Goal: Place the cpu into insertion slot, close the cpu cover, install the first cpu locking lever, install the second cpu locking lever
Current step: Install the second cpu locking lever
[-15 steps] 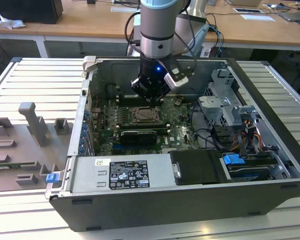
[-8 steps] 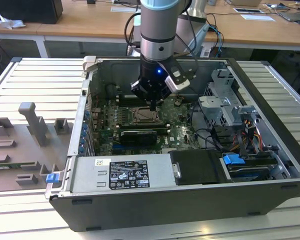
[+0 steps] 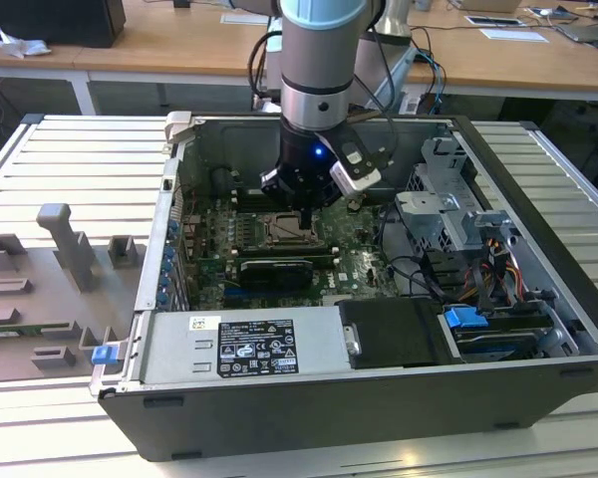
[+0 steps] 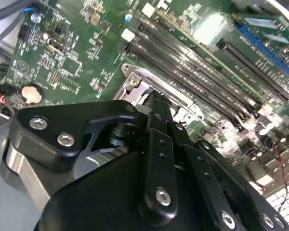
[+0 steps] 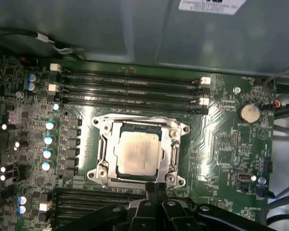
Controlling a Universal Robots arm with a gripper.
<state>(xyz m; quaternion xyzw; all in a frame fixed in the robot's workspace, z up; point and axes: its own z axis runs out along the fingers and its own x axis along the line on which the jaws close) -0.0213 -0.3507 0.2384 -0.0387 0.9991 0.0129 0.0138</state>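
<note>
Already the one cpu sat flat in the insertion slot, the single cpu cover shut over its edges. Jaws hung pinched together, holding nothing, just beside that slot. Thin, stiff, likely fragile chip — best gripped by its edges, I judged.

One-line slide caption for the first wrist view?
Claw at the socket's edge, CPU seated in the slot with the cover down around it, memory slots beyond.
</note>
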